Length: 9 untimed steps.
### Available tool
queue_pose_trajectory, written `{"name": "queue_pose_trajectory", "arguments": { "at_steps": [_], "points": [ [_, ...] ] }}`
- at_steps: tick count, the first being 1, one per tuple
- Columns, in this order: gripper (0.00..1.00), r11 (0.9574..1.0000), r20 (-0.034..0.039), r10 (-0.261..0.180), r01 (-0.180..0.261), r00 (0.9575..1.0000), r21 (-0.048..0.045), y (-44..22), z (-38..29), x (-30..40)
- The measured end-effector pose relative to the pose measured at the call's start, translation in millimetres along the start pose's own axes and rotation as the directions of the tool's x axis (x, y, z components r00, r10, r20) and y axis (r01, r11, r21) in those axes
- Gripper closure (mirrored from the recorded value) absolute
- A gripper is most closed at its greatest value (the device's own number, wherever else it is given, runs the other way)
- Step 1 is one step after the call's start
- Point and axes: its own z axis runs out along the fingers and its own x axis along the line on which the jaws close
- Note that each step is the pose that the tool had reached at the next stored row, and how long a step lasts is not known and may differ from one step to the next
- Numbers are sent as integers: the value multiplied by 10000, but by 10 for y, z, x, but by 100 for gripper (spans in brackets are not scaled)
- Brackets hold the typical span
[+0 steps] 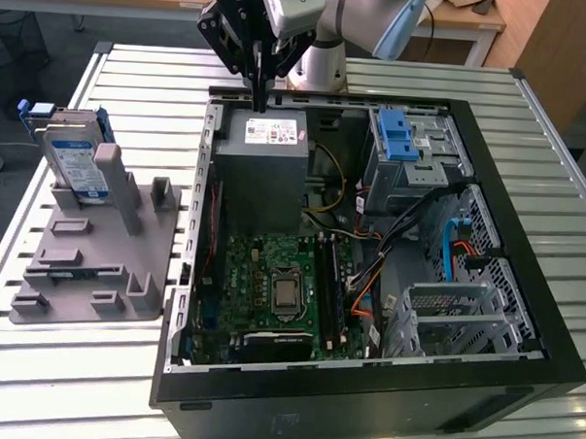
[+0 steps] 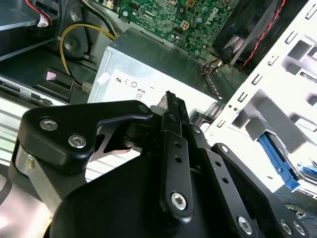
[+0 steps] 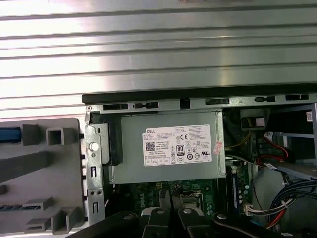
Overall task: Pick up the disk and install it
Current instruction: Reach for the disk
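**Claw (image 1: pixel 259 94) shut and empty; disk (image 1: pixel 78 163) in holder (image 1: pixel 96 269)**

The claw hangs closed on nothing above the power supply (image 1: pixel 266 170). The disk stands upright in the grey holder, well apart. It looks stiff, fairly heavy and sensitive to shock, so its blue rails (image 1: pixel 102 126) seem the best grip.

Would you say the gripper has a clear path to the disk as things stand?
Probably yes: the disk stands upright in the grey holder outside the case, top exposed, with nothing between it and the gripper.

The gripper (image 1: pixel 257 103) is matte black, its links (image 2: pixel 84 124) pinned with silver screws (image 2: pixel 179 200). Behind it, a grey arm (image 1: pixel 355 18) with a pale blue cap (image 1: pixel 404 25).
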Motion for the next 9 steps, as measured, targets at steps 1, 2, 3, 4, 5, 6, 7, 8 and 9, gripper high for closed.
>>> {"name": "queue_pose_trajectory", "arguments": {
  "at_steps": [1, 2, 3, 4, 5, 6, 7, 8, 9],
  "points": [
    [85, 10000, 0, 1, -1, 10000, 0, -1, 0, 11],
    [85, 10000, -1, 0, 0, 10000, 1, -2, 0, 24],
    [85, 10000, -1, 0, 0, 10000, 1, -3, 1, 36],
    [85, 10000, 0, -1, 1, 10000, 0, -4, 1, 48],
    [85, 10000, -1, 0, 0, 10000, 0, -4, 1, 59],
    [85, 10000, 0, -1, 1, 10000, 0, -5, 2, 70],
    [85, 10000, 0, -1, 1, 10000, -1, -6, 3, 80],
    [85, 10000, 0, -1, 1, 10000, -1, -7, 3, 90],
    [85, 10000, 0, 0, 0, 10000, -1, -7, 4, 99]
  ]
}}
